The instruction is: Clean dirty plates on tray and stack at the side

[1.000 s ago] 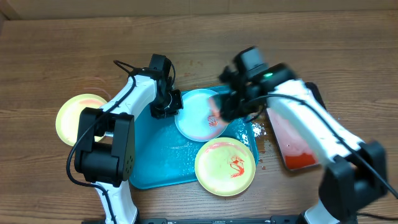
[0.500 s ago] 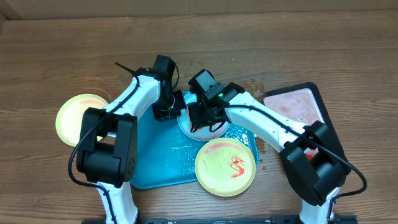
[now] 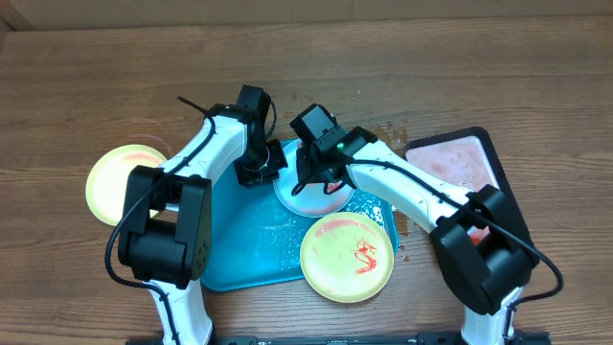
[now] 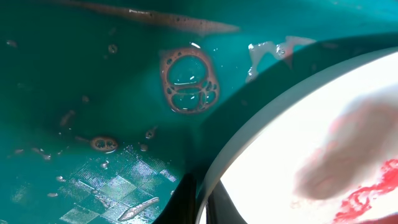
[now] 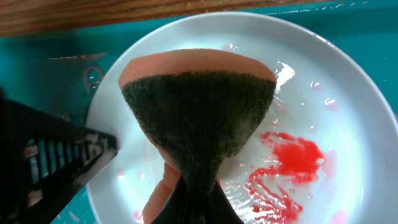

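A light blue plate (image 3: 321, 198) smeared with red sauce (image 5: 292, 155) lies on the turquoise tray (image 3: 239, 244). My left gripper (image 3: 265, 173) is shut on the plate's left rim (image 4: 249, 149), one finger on each side of the edge. My right gripper (image 3: 308, 180) is shut on a pink sponge with a dark green scouring face (image 5: 199, 112), which presses onto the plate's (image 5: 336, 106) left half. A pale yellow-green plate with red smears (image 3: 347, 257) rests on the tray's front right corner. Another yellow-green plate (image 3: 123, 182) lies on the bare table at the left.
A black-rimmed tray with a pinkish inside (image 3: 458, 161) sits at the right, partly under my right arm. The turquoise tray's floor (image 4: 93, 93) is wet, with soap rings and brownish residue. Red drips spot the table between the two trays.
My right arm has swung left from beside the black-rimmed tray, bringing the sponge onto the blue plate. The left gripper has kept its hold on the rim.
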